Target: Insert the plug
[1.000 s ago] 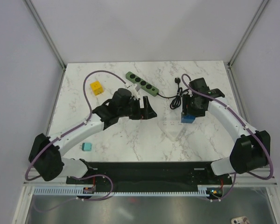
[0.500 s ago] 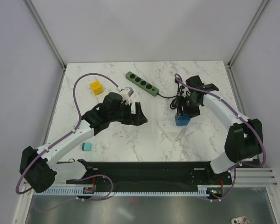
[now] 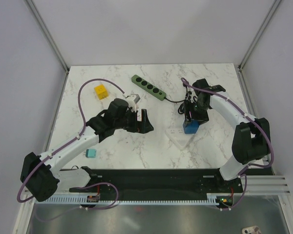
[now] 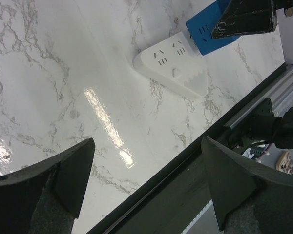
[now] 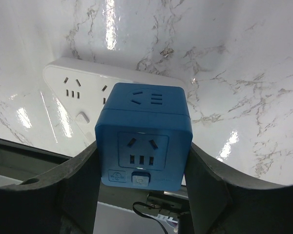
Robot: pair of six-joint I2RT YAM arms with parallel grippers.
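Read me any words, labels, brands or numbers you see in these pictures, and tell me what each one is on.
No text can be read in any view.
Blue cube: a small round mark low on its front, too blurred to read.
White strip: only socket slots, no text visible.
Green strip and yellow block: too small to show any text.

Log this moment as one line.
right fingers: shut on blue cube adapter | position: over white power strip, contact unclear | left fingers: open, empty
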